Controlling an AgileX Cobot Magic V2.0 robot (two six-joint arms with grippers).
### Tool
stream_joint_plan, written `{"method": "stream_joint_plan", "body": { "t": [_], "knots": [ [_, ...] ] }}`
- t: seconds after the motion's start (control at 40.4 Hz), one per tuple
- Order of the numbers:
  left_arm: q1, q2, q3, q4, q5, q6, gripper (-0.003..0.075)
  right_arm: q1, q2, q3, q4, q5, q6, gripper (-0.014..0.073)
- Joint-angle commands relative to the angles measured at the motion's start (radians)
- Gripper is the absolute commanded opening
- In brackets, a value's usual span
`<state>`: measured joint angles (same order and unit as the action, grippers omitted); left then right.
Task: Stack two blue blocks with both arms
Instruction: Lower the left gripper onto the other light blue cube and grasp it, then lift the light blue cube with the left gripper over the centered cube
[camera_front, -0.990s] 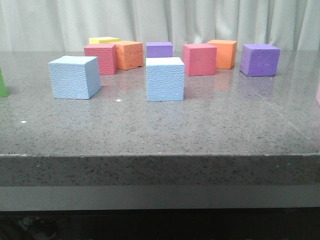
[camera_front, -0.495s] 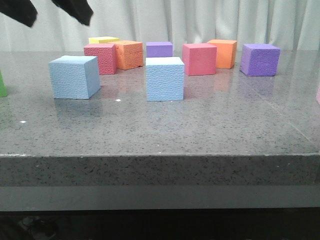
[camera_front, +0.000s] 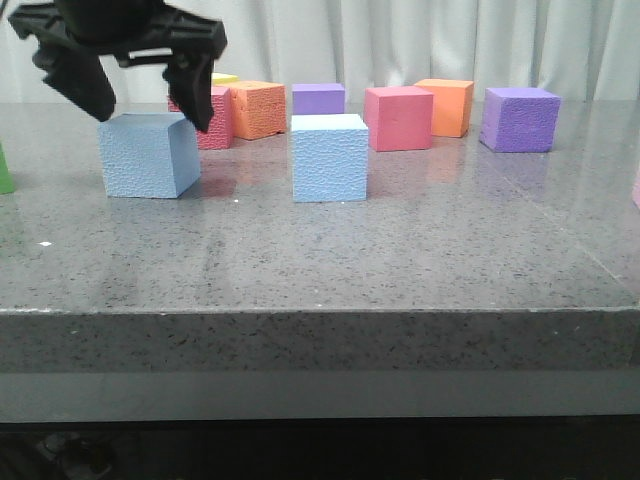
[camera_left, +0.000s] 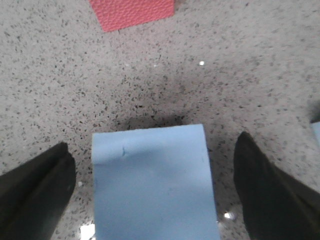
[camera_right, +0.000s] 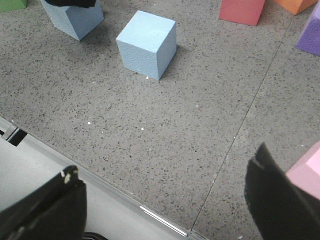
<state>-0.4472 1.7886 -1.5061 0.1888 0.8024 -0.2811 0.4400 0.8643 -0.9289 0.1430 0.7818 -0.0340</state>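
Observation:
Two pale blue blocks sit on the grey table, one at the left (camera_front: 148, 155) and one near the middle (camera_front: 330, 158). My left gripper (camera_front: 152, 112) is open just above the left block, one finger on each side of its top. In the left wrist view that block (camera_left: 152, 185) lies between the fingers of the left gripper (camera_left: 151, 145) with gaps on both sides. My right gripper (camera_right: 165, 165) is open and holds nothing. It hangs over the table's front edge, well short of the middle block (camera_right: 147, 44), and is out of the front view.
Behind the blue blocks stand red cubes (camera_front: 400, 117) (camera_front: 215, 125), orange cubes (camera_front: 258, 108) (camera_front: 447, 106), purple cubes (camera_front: 319, 99) (camera_front: 520, 119) and a yellow one (camera_front: 225, 79). A green cube (camera_front: 5, 170) is at the left edge and a pink one (camera_right: 307, 170) at the right. The table's front edge (camera_front: 320, 312) is near.
My left gripper came into view from the upper left and dropped to the left blue block, which it now straddles. The blocks have not moved.

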Motion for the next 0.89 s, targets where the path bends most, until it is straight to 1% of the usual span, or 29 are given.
{"method": "stream_joint_plan", "body": {
  "t": [0.0,0.099,0.148,0.173,0.322,0.396,0.47,0.52,0.618,0.742,0.767,0.866],
  "knots": [
    [-0.003,-0.022,-0.038,0.019,-0.02,-0.018,0.0622,-0.002,-0.008,-0.025,0.002,-0.067,-0.002,0.0643],
    [0.003,-0.002,-0.038,0.011,-0.019,-0.028,0.0619,-0.002,-0.008,-0.025,0.002,-0.067,-0.002,0.0643],
    [0.003,0.003,-0.038,0.004,-0.014,-0.029,0.0603,-0.002,-0.008,-0.025,0.002,-0.067,-0.002,0.0643],
    [0.005,0.004,-0.038,0.002,-0.013,-0.029,0.0589,-0.002,-0.008,-0.025,0.002,-0.066,-0.002,0.0643],
    [0.004,-0.002,-0.038,0.0,-0.01,-0.029,0.0422,-0.002,-0.008,-0.025,0.002,-0.066,-0.002,0.0643],
    [0.004,-0.012,-0.045,0.0,0.0,-0.029,0.0371,-0.002,-0.008,-0.025,0.002,-0.066,-0.002,0.0643],
    [0.002,-0.025,-0.06,-0.009,0.018,0.002,0.0356,-0.002,-0.008,-0.025,0.002,-0.066,-0.002,0.0643],
    [0.002,-0.037,-0.08,-0.039,0.039,0.054,0.0356,-0.002,-0.008,-0.025,0.002,-0.066,-0.002,0.0643],
    [0.002,-0.047,-0.145,-0.133,0.099,0.209,0.0356,-0.002,-0.008,-0.025,0.002,-0.066,-0.002,0.0643],
    [0.002,-0.045,-0.26,-0.294,0.187,0.481,0.0356,-0.002,-0.008,-0.025,0.002,-0.066,-0.002,0.0643],
    [0.002,-0.045,-0.281,-0.335,0.196,0.548,0.0356,-0.002,-0.008,-0.025,0.002,-0.066,-0.002,0.0643],
    [0.002,-0.045,-0.339,-0.458,0.21,0.741,0.0356,-0.002,-0.008,-0.025,0.002,-0.066,-0.002,0.0643]
  ]
}}
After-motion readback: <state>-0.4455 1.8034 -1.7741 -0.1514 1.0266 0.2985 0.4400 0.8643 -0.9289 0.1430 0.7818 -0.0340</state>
